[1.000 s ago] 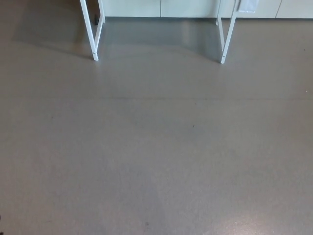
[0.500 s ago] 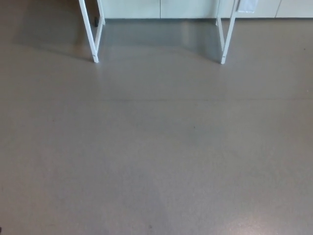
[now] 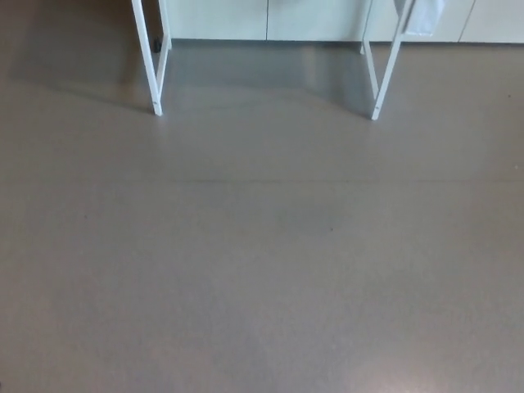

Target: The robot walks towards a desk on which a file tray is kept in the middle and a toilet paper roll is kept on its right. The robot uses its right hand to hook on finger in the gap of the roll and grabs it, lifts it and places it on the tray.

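- Grey floor (image 3: 262, 270) fills nearly the whole head view — smooth, with a faint sheen at the near side.
- Pale cabinet fronts (image 3: 221, 18) run along the far edge.
- Two white leg frames stand on the floor — left leg frame (image 3: 154, 65) and right leg frame (image 3: 381, 70); the counter top lies out of frame.
- A light tag (image 3: 426, 16) hangs by the right frame.
- Neither robot hand shows, nor tray, nor roll.

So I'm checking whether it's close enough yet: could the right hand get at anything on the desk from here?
Probably not. Only the desk's white legs show at the top of the head view, with a wide stretch of bare floor before them. The desktop, the tray, the roll and both hands are out of view.
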